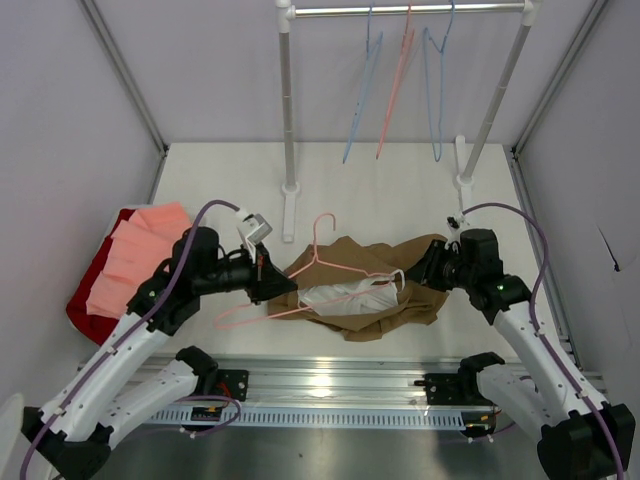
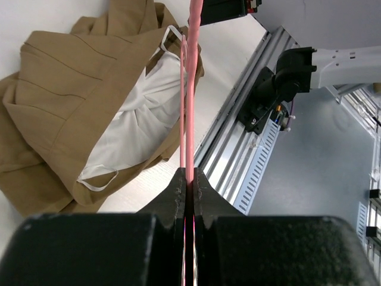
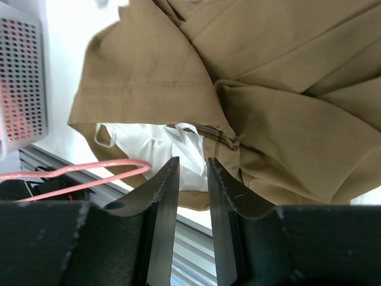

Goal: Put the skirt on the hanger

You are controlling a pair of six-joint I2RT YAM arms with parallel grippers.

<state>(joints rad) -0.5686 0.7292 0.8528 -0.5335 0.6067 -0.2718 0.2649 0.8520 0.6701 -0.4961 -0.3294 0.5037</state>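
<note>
hanger (image 2: 193, 71) across skirt (image 1: 415, 292), rack (image 1: 288, 120) behind, garments (image 1: 140, 250) left

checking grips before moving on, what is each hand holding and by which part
Left hand is shut on the hanger, on its sloping side wire. Right hand is at the waist edge of the skirt; whether it grips cannot be told.

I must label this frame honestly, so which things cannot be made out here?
Left wrist view: the hanger is seen edge-on, its far end cut off by the top edge.
Top view: the hanger's right end is lost among the skirt folds.
Right wrist view: whether the right jaws pinch cloth; their own tips hide it.
Top view: red cloth mostly covered by the pink garment.
</note>
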